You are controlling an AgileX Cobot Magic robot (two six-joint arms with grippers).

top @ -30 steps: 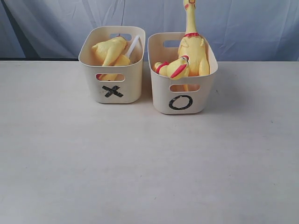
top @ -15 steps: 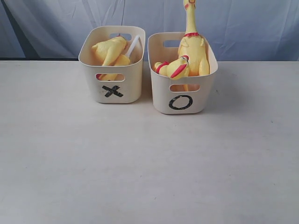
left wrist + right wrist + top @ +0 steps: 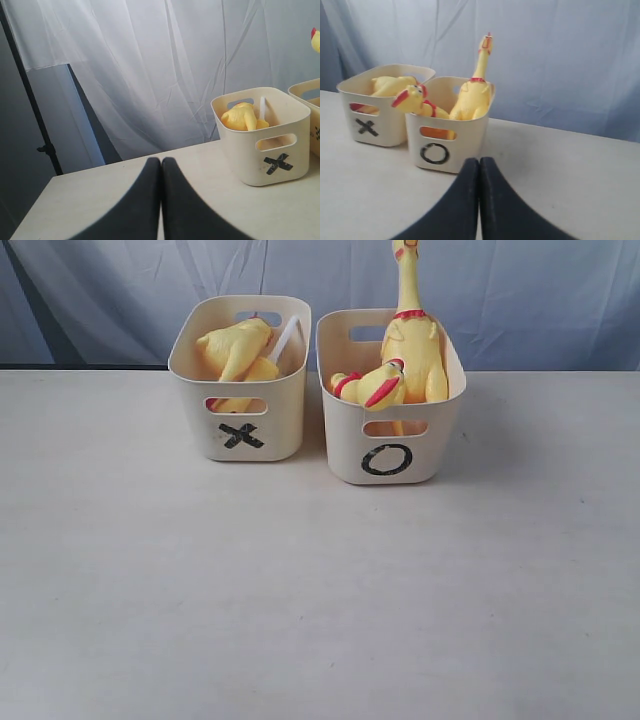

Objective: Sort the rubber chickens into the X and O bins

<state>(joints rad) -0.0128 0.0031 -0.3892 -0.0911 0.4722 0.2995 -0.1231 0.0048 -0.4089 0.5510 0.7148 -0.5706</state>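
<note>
Two cream bins stand side by side at the back of the table. The X bin (image 3: 240,430) holds a headless yellow chicken body (image 3: 235,345) and another yellow piece beneath it. In the O bin (image 3: 388,460) one whole chicken (image 3: 412,335) stands upright with its neck sticking up, and a second chicken's head (image 3: 378,388) leans over the front rim. Neither gripper shows in the exterior view. My left gripper (image 3: 161,161) is shut and empty, off to the side of the X bin (image 3: 270,150). Short of the O bin (image 3: 445,145), my right gripper (image 3: 479,160) is likewise shut and empty.
A white stick-like piece (image 3: 285,338) leans inside the X bin. Pale blue cloth (image 3: 520,290) hangs behind the table. A dark pole (image 3: 30,100) stands beyond the table's left end. The table (image 3: 320,600) stretches bare in front of the bins.
</note>
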